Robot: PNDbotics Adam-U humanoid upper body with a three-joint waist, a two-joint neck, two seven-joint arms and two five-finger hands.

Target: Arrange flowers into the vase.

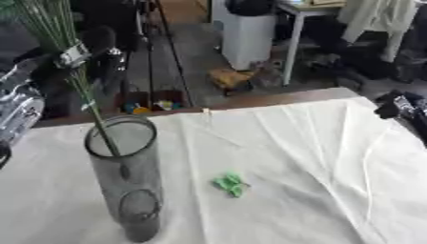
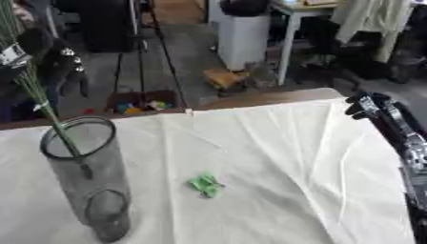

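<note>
A tall grey see-through vase [image 1: 127,183] stands on the white cloth at the left. A bunch of thin green stems [image 1: 48,21] rises from it toward the upper left, and the lower ends [image 1: 106,139] dip inside the vase mouth. My left hand [image 1: 90,46] is shut on the stems above the vase, near a white tag. A small green scrap [image 1: 229,184] lies on the cloth to the right of the vase. At the table's right edge my right hand [image 2: 373,107] hangs idle with relaxed fingers and holds nothing.
A creased white cloth [image 1: 317,157] covers the table, whose far edge [image 1: 275,97] runs behind the vase. Beyond it on the floor are a white bin [image 1: 248,38], a box of coloured things [image 1: 154,102] and thin black stand legs [image 1: 163,47].
</note>
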